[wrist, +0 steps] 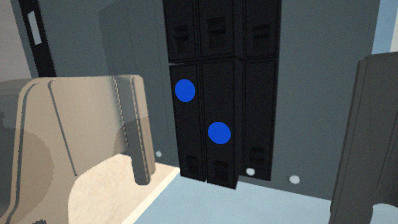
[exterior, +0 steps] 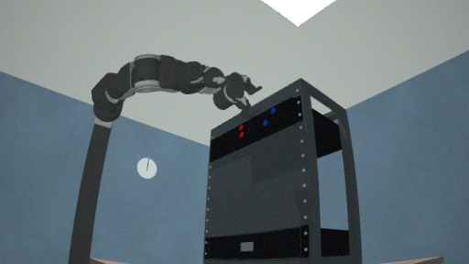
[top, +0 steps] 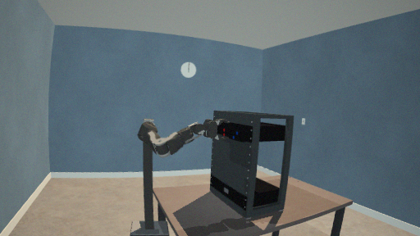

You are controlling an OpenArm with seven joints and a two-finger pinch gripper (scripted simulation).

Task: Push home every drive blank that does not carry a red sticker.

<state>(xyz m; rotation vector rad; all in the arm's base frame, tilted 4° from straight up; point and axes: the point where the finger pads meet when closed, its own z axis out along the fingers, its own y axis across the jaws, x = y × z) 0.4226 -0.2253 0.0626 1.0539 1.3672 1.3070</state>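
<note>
The dark rack [top: 250, 164] stands on the table with the storage chassis [top: 242, 132] in its top bay. Two blanks with blue stickers [wrist: 185, 90] [wrist: 219, 133] stand out of the chassis front, side by side in the wrist view. They also show in the exterior view [exterior: 273, 110] [exterior: 265, 123]. Two blanks with red stickers [exterior: 241, 126] [exterior: 241, 135] lie further left on the same front. My gripper [exterior: 249, 98] hovers just in front of the chassis near its top left corner. Its fingers are half apart with nothing between them, apart from the blanks.
A second black unit [exterior: 256, 245] fills the rack's bottom bay. The rack posts [exterior: 307, 174] frame the chassis front. The arm's pedestal [top: 148, 188] stands at the table's left edge. A wall clock [top: 188, 70] hangs behind.
</note>
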